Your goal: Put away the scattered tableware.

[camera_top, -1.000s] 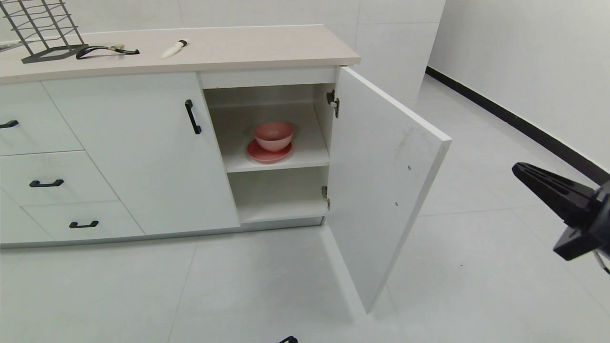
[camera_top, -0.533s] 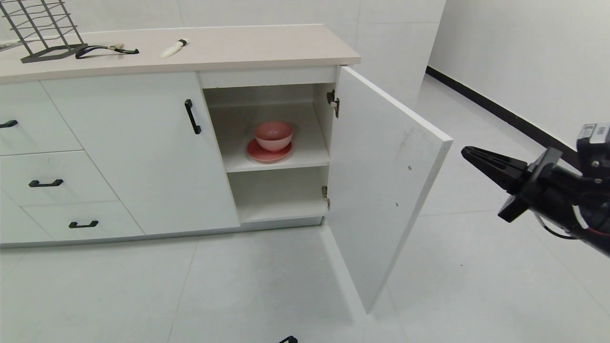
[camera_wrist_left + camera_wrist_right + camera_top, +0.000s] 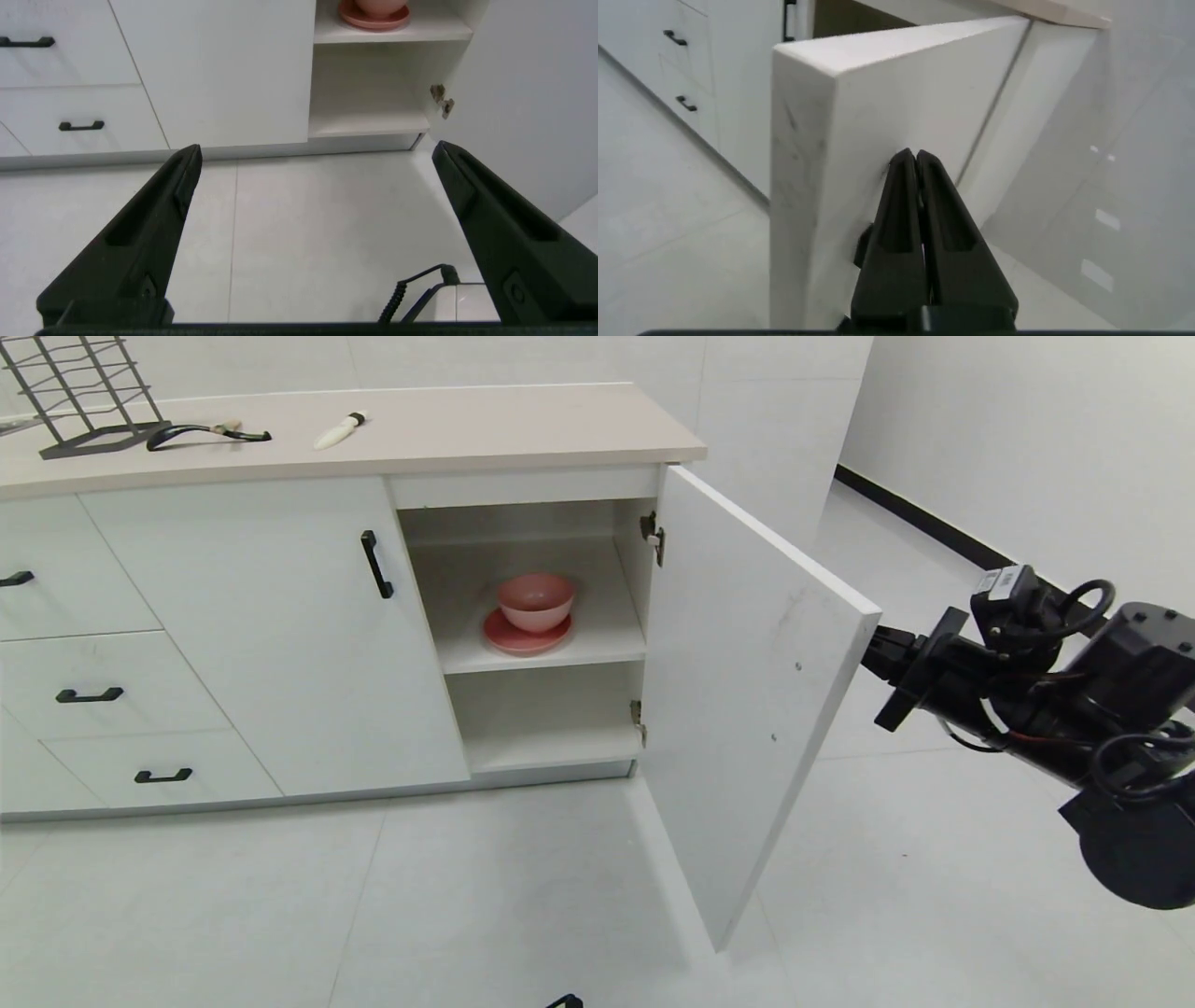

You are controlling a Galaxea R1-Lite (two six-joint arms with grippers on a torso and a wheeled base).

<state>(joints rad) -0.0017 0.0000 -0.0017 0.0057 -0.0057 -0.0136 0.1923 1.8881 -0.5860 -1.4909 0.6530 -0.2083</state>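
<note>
A pink bowl sits on a pink plate on the upper shelf of the open cupboard; the pair also appears as bowl and plate. The white cupboard door stands swung out. My right gripper is behind the door's free edge, and in the right wrist view this gripper is shut with its tips against the door's outer face. My left gripper hangs open over the floor in front of the cupboard, holding nothing. On the countertop lie a black-handled utensil and a white utensil.
A black wire rack stands at the counter's back left. Left of the open cupboard are a closed door with a black handle and drawers. A lower shelf is bare. Open tiled floor lies in front and to the right.
My right arm has swung left from the view's right edge until its shut tips reach the outer face of the open door. Bowl, plate and counter items have not moved.
</note>
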